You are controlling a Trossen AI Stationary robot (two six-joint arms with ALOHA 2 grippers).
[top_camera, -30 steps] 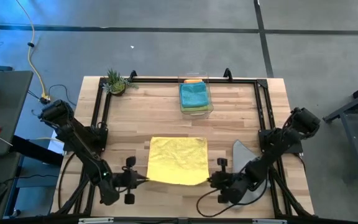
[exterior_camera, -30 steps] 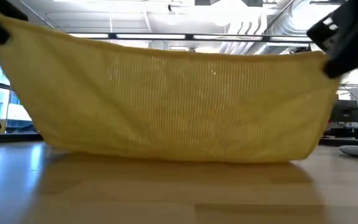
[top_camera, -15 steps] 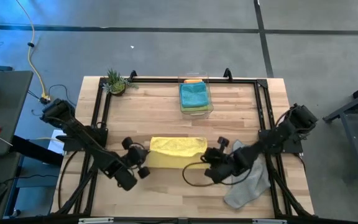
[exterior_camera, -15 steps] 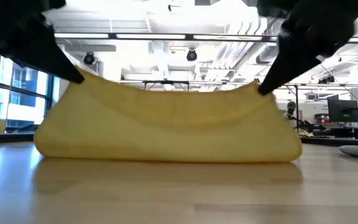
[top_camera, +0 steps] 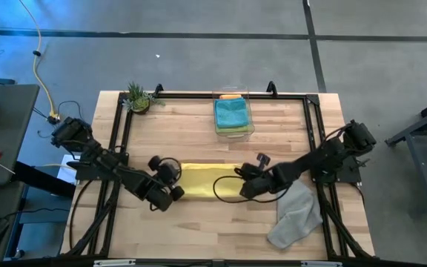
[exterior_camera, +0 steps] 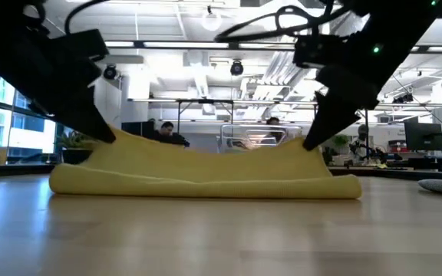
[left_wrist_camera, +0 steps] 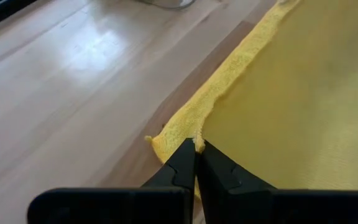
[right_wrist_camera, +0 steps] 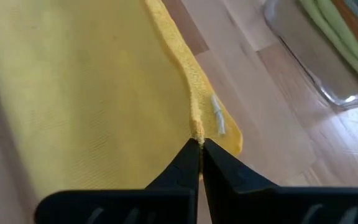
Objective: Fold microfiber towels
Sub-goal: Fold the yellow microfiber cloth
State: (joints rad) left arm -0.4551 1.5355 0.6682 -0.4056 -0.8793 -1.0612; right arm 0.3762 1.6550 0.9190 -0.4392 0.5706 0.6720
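A: Two dark robot arms are seen from above, reaching in toward the middle of a wooden tabletop [top_camera: 199,133]. What is held between them?

B: A yellow microfiber towel [top_camera: 199,182] is held, lying folded into a long narrow band across the centre of the tabletop. The left gripper [top_camera: 178,191] is pinched shut on one end of the towel's upper layer, and the right gripper [top_camera: 237,187] is pinched shut on the other end. In the wrist views, each pair of fingers is seen pressed together on the raised hem.

A: How is the towel shown from table height?

B: The lower layer is seen flat on the wood, while the upper layer is lifted slightly at both ends and sags in the middle.

A: Where are the other towels placed?

B: A grey towel [top_camera: 295,216] is seen crumpled near the right front edge, just beside the right arm. A clear plastic bin [top_camera: 233,113] is set at the far side; a teal blue towel [top_camera: 230,113] is stacked on top inside it, with lime green and orange edges showing beneath. A small potted plant [top_camera: 138,97] is placed at the far left corner.
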